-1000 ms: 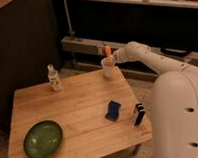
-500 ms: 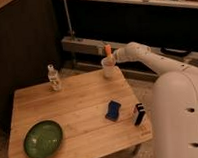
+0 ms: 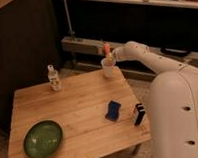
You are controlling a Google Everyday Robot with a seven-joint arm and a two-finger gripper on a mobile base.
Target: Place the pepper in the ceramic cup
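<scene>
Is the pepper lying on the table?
No, the pepper stands upright just above the ceramic cup, beside the pincer at the table's far edge.

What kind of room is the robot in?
Probably a lab or workshop: a wooden table set with a green bowl and bottle, metal shelving behind. The gripper is just above the ceramic cup at the table's far edge, beside the pepper.

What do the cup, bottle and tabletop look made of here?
Cup: plain matte white, likely ceramic. Bottle: see-through, probably clear plastic. Table: pale planks with visible grain, apparently wood. The gripper is at the cup's rim, beside the pepper.
</scene>
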